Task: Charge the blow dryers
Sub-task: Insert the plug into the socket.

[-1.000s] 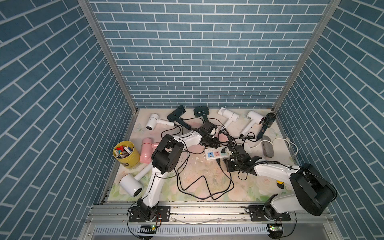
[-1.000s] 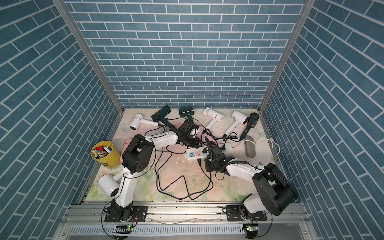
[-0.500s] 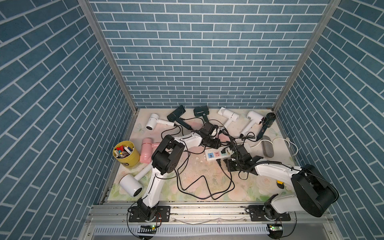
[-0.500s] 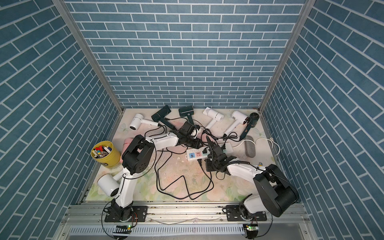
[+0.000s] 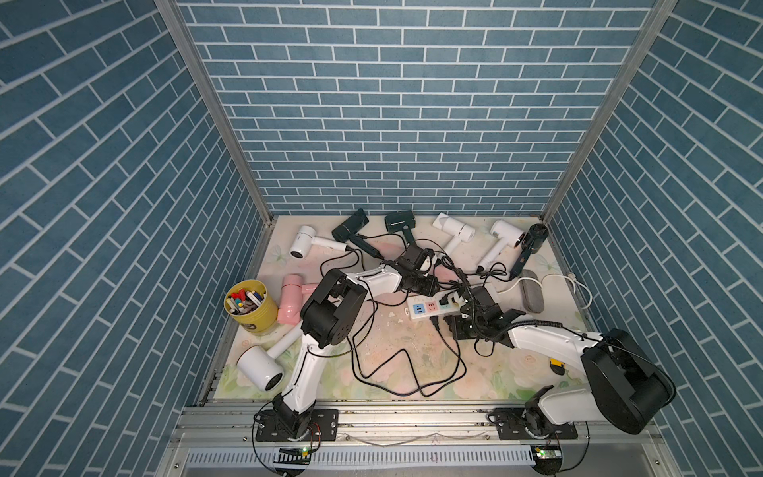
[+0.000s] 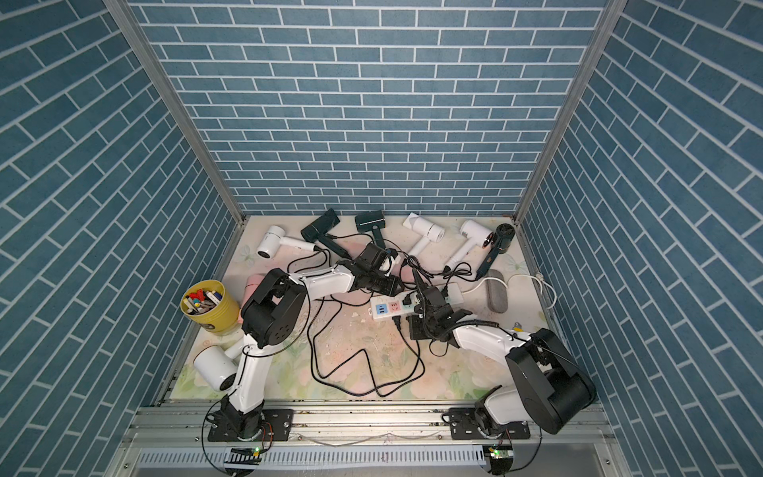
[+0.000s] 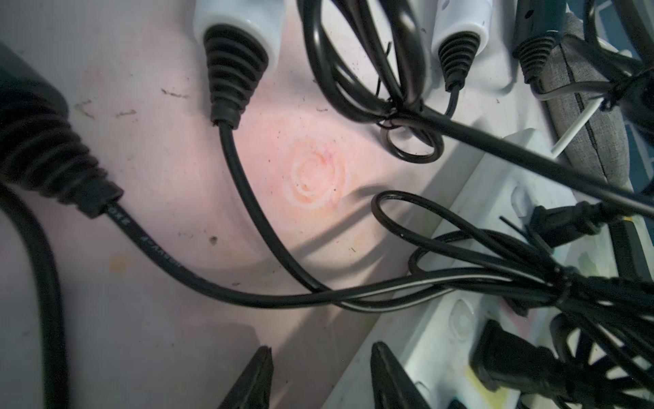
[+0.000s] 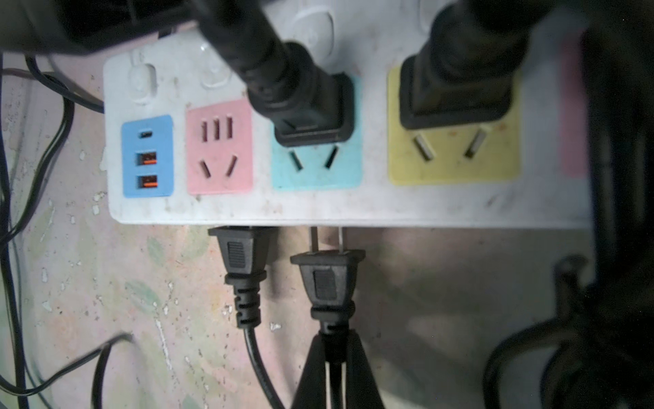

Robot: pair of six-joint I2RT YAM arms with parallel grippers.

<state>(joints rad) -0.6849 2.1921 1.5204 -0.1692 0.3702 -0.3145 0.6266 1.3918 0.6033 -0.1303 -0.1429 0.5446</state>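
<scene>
Several blow dryers lie along the back of the mat: white ones point(image 5: 303, 241) point(image 5: 456, 229) and dark ones point(image 5: 351, 226) point(image 5: 534, 239). A pink one point(image 5: 291, 297) and a big white one point(image 5: 260, 365) lie at the left. A white power strip point(image 5: 429, 309) sits mid-mat, with two black plugs in its teal and yellow sockets. My right gripper point(image 8: 332, 341) is shut on the cord end of a black plug point(image 8: 327, 269), whose prongs meet the strip's side edge point(image 8: 354, 212). My left gripper point(image 7: 322, 348) hangs open and empty by the strip's far end point(image 7: 442, 336).
Tangled black cords point(image 5: 396, 371) loop across the front of the mat. A yellow cup of pens point(image 5: 249, 305) stands at the left edge. At the right lie a grey fuzzy roll point(image 5: 530, 291) and a yellow-and-black knife point(image 5: 556, 365). Another plug point(image 8: 240, 255) sits against the strip's side.
My right gripper has edged slightly toward the power strip with the plug. The left gripper's jaws have narrowed a little.
</scene>
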